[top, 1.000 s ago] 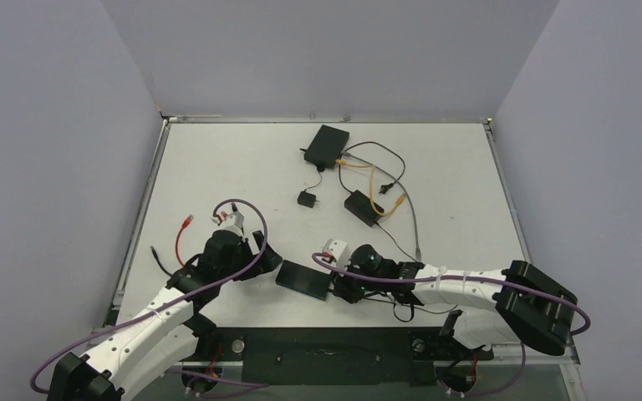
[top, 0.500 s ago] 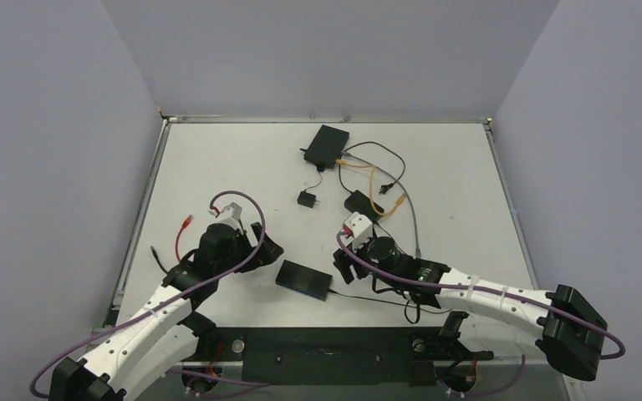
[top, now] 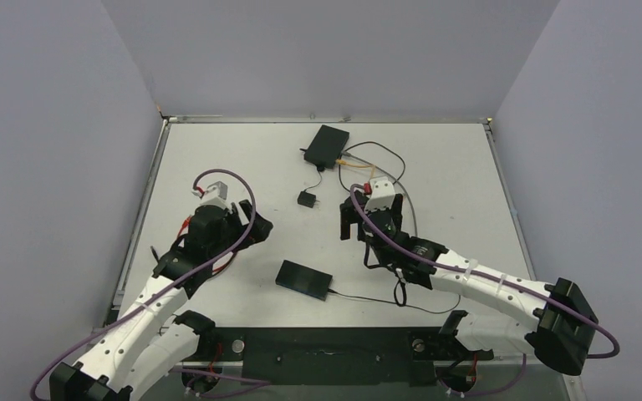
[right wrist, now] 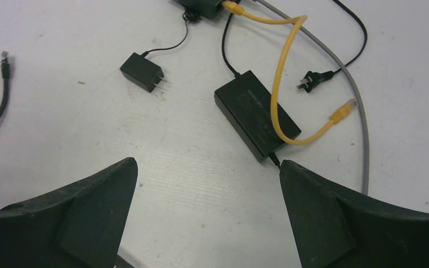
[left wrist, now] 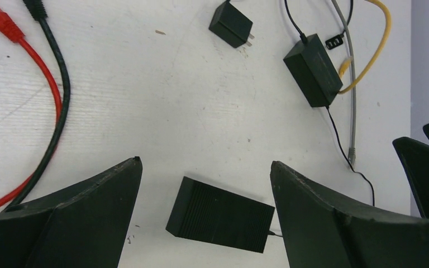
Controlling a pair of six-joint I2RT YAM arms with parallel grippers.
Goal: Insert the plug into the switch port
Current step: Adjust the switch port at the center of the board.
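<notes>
Left fingers (left wrist: 103, 192) and right fingers (right wrist: 103, 192) gape, empty. The right pair hovers near the loose yellow cable plug (right wrist: 343, 114) by the black rectangular switch box (top: 326, 144), seemingly to grab it.

The right end effector (top: 370, 219) has left the right end of the flat black rectangular box (top: 303, 280); it now hangs farther up the tabletop (top: 217, 159) over the black power brick (right wrist: 257, 114). Its jaws have spread wide; the left end effector (top: 252, 227) has drifted slightly away from its base.

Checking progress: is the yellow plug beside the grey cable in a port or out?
Out: the yellow plug lies loose on the table, its tip in no port.
</notes>
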